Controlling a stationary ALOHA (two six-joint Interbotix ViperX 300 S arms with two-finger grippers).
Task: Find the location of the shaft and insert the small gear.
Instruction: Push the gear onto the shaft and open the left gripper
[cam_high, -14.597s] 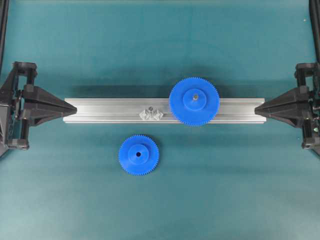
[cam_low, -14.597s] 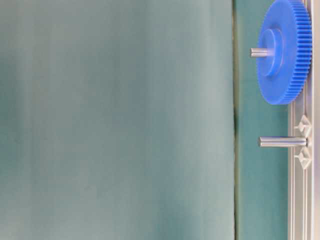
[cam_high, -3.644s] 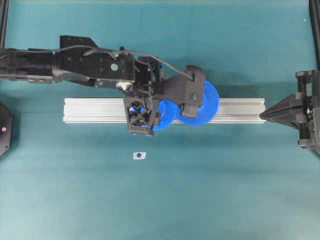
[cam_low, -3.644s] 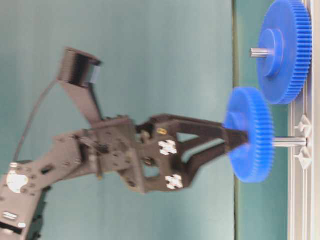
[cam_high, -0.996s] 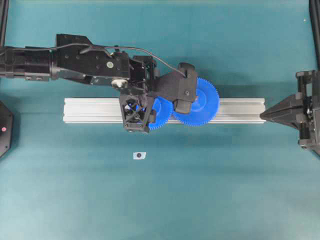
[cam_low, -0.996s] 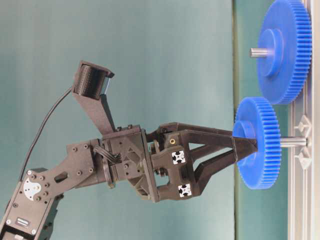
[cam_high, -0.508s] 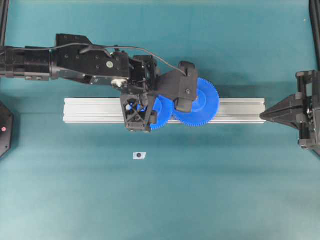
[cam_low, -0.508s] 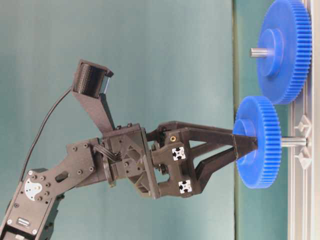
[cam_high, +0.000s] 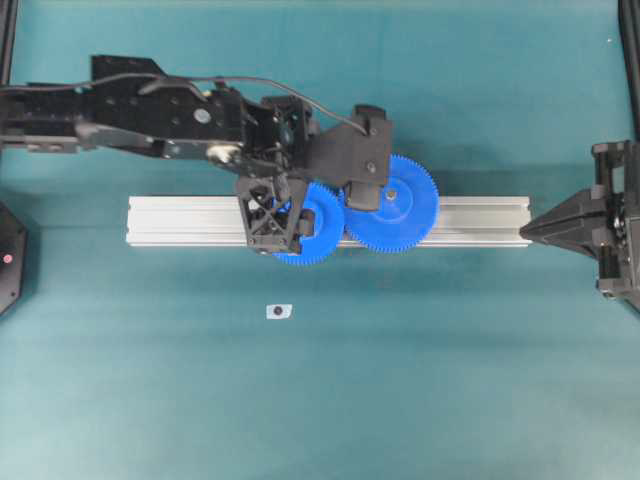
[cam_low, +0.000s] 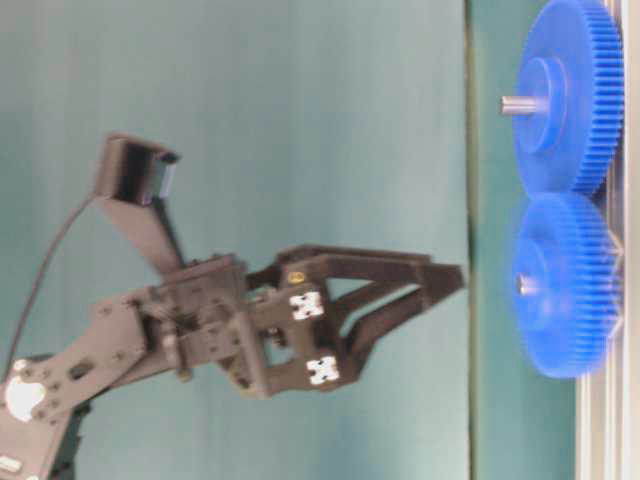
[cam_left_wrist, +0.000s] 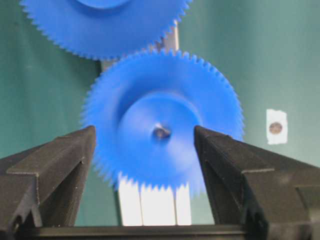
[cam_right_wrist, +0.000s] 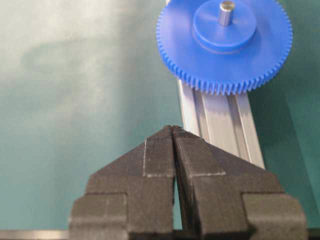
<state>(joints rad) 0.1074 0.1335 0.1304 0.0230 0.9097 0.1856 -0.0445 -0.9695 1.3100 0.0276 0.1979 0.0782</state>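
We are looking at the small gear (cam_high: 305, 222) sitting on the aluminium rail (cam_high: 180, 220) at the centre of the overhead frame, its teeth just beside or meshing with those of the larger gear (cam_high: 392, 204) to its right. In the table-level view the small gear (cam_low: 560, 285) is lying low against the rail at the right edge, with only the tip of the shaft (cam_low: 523, 285) showing at its hub, so we are judging it seated.

The left gripper (cam_low: 440, 285) is standing wide and holding nothing, its fingers (cam_left_wrist: 60, 165) framing the gear's hub in the left wrist view without touching it. The right gripper (cam_right_wrist: 173, 132) is pressed closed and empty at the right edge of the overhead frame, well apart from the gears.

We are judging the small gear to be light, stiff moulded plastic with a smooth face, so it is likely slippery. If it needs adjusting, the raised round hub is offering the best hold; the fine teeth could chip, and pinching the rim risks tilting the bore on the pin. A small sticker (cam_high: 277, 311) is lying on the desk below the rail.
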